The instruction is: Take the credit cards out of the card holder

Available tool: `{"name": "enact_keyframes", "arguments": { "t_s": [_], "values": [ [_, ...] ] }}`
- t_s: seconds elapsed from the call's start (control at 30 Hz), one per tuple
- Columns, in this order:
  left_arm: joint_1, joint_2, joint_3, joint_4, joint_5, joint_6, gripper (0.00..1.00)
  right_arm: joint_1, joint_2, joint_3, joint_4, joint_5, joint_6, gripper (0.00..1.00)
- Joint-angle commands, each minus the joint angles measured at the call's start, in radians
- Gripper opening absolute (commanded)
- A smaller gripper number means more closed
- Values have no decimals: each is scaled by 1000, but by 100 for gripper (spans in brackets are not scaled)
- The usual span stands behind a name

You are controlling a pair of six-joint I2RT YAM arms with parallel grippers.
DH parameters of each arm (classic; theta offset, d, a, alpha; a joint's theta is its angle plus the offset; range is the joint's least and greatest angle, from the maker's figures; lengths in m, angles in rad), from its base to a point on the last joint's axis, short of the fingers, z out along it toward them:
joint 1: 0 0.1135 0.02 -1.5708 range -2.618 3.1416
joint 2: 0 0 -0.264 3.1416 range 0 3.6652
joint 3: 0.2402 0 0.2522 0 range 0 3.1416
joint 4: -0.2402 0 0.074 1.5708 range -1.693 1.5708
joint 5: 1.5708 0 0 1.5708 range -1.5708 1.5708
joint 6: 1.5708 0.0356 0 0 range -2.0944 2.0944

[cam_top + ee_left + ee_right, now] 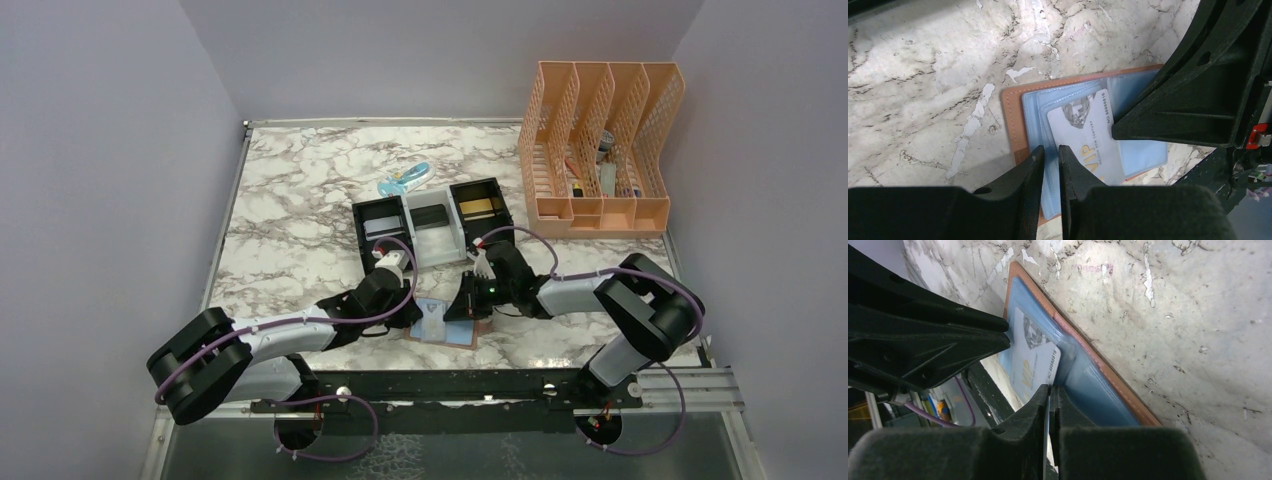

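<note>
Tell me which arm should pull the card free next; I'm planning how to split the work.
Right. The right gripper pinches the edge of the silvery card, which is partly out of the card holder. The left gripper sits on the holder's blue pocket, better placed to steady it.

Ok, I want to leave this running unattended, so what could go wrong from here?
1. The right claw pinches only the edge of the silvery card, so it might slip off when the card is drawn out.
2. The left claw seems to grip the card holder only by its blue pocket, so the holder could lift or slide along with the card.
3. Both claws sit very close together over the holder and could bump each other.
</note>
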Motion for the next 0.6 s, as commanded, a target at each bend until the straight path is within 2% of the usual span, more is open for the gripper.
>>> {"name": "enact_keyframes", "arguments": {
  "t_s": [0.0,0.27,0.57],
  "values": [
    [-12,10,-19,-34,-19,-6,20,-3,19,-18,83,-50,52,3],
    [-13,-23,-30,-56,-37,-9,20,-27,-19,-49,33,-48,5,1],
    [-13,-54,-41,-70,-44,-16,20,-86,-26,-73,26,-122,-17,1]
  ]
}}
